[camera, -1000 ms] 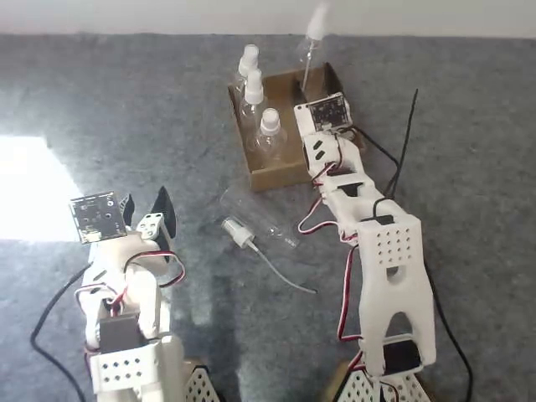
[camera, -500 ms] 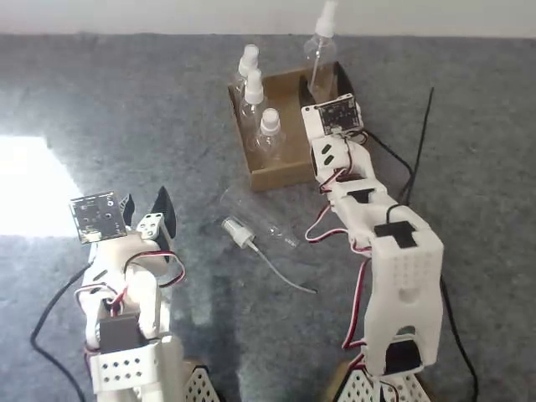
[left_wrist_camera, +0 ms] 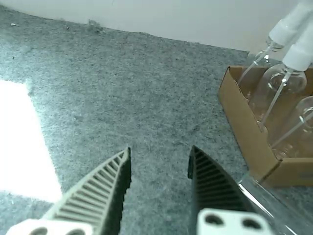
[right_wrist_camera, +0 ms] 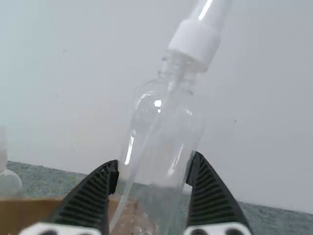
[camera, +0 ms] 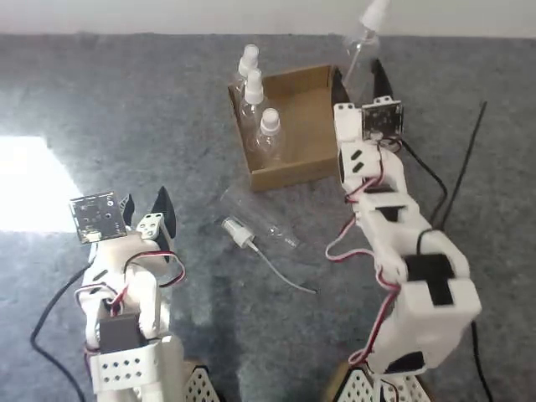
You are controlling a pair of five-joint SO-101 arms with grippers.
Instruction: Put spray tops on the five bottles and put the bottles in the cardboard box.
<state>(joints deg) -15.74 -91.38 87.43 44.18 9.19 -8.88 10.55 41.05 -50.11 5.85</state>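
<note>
A cardboard box [camera: 303, 126] sits at the back centre, and three capped clear bottles [camera: 254, 90] stand along its left wall. My right gripper [camera: 358, 82] is just past the box's right back corner, shut on a fourth capped bottle [camera: 358, 46] that tilts to the right; in the right wrist view that bottle [right_wrist_camera: 164, 129] sits between the two fingers [right_wrist_camera: 93, 196]. An uncapped clear bottle [camera: 261, 216] lies in front of the box, beside a loose spray top [camera: 238, 231] with its long tube. My left gripper [camera: 147, 211] stands open at the lower left, nothing between its fingers [left_wrist_camera: 108, 188].
A white wall runs along the table's back edge, close behind the held bottle. Black cables [camera: 456, 176] trail to the right of the right arm. A bright patch of light [camera: 25, 184] lies on the grey mat at the left.
The right arm has swung to the right, carrying the capped bottle from above the box to beyond its right back corner, and the bottle now leans. The left arm has kept still.
</note>
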